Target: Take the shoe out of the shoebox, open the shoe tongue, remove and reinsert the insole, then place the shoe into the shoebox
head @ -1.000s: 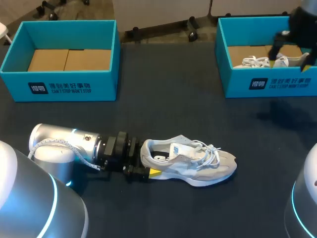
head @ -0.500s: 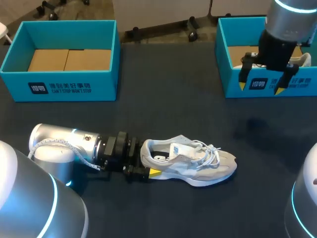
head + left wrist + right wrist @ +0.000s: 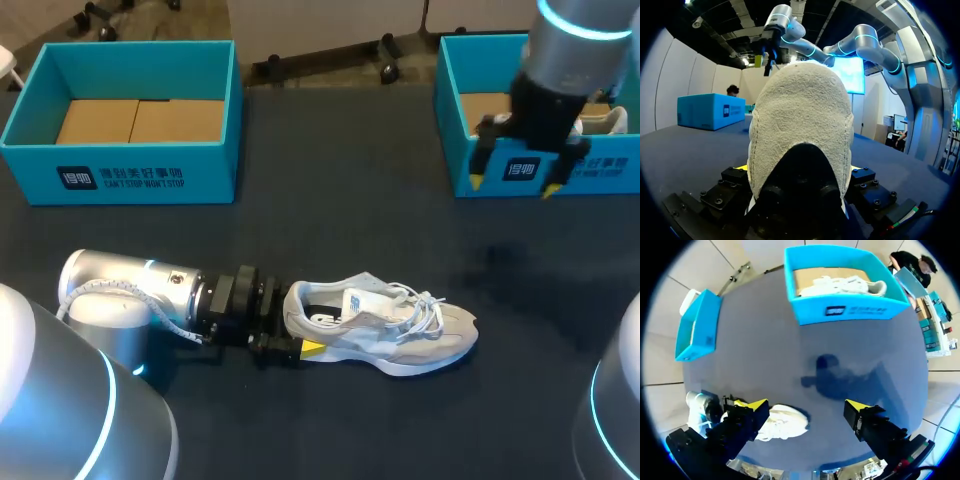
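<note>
Lying flat along the table from lower left, the left arm has its left gripper (image 3: 292, 347) clamped on the heel of the shoe (image 3: 390, 335), bottom centre, toe pointing right. The right arm hangs vertical at upper right, right gripper (image 3: 513, 183) spread wide above the table in front of the shoebox (image 3: 600, 165).

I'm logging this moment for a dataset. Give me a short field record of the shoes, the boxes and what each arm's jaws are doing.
shoe on table: white shoe, upright, heel toward the left gripper
left gripper: jaws closed on the shoe's heel
right gripper: raised over the table in front of the right shoebox, jaws open, empty
right shoebox: holds a second shoe
left shoebox: no shoe inside
</note>
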`<state>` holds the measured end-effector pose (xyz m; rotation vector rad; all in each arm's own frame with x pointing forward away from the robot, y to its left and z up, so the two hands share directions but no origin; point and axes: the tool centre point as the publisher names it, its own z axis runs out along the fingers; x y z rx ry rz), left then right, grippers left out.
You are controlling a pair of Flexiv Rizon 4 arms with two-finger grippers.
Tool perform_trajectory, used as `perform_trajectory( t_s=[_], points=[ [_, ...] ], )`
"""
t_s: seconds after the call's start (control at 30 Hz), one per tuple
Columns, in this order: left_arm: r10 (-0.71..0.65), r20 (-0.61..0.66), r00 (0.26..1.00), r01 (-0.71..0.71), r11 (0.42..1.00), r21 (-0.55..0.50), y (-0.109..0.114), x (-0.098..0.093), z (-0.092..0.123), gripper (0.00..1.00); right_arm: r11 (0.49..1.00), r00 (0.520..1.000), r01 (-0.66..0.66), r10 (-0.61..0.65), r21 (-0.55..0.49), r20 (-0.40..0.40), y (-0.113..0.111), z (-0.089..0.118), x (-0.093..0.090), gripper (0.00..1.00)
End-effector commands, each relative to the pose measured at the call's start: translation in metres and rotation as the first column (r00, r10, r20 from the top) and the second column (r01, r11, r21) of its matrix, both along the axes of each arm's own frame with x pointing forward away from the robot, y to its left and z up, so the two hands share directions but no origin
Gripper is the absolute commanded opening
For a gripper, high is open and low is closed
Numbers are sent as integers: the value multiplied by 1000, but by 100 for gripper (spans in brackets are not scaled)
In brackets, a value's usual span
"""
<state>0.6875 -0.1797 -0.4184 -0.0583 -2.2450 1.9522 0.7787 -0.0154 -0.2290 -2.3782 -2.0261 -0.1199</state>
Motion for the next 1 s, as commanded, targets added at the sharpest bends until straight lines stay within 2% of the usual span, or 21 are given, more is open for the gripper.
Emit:
perform_trajectory(
  t_s=[0.03, 0.1, 0.33, 0.43, 0.57, 0.93, 1.0],
  points=[
    [1, 0, 1000, -1, 1000, -1, 0, 1, -3, 0, 997, 1000, 0, -2, -80, -28, 63, -27, -9, 100],
    [1, 0, 1000, -1, 1000, -1, 0, 1, -3, 0, 996, 1000, -12, 11, -86, -14, 82, -31, -22, 100],
    [1, 0, 1000, -1, 1000, -1, 0, 1, -3, 0, 995, 1000, 24, -24, -95, 1, 114, -34, -70, 100],
    [1, 0, 1000, -1, 1000, -1, 0, 1, -3, 0, 995, 1000, 15, -16, -104, -7, 126, -35, -82, 100],
    [1, 0, 1000, -1, 1000, -1, 0, 1, -3, 0, 997, 996, 50, -53, -54, -68, 144, -40, -89, 100],
    [1, 0, 1000, -1, 1000, -1, 0, 1, -3, 0, 997, 996, 50, -53, -54, -68, 144, -40, -89, 100],
    [1, 0, 1000, -1, 1000, -1, 0, 1, -3, 0, 989, 993, 92, -100, -115, -66, 162, -46, -91, 100]
  ],
)
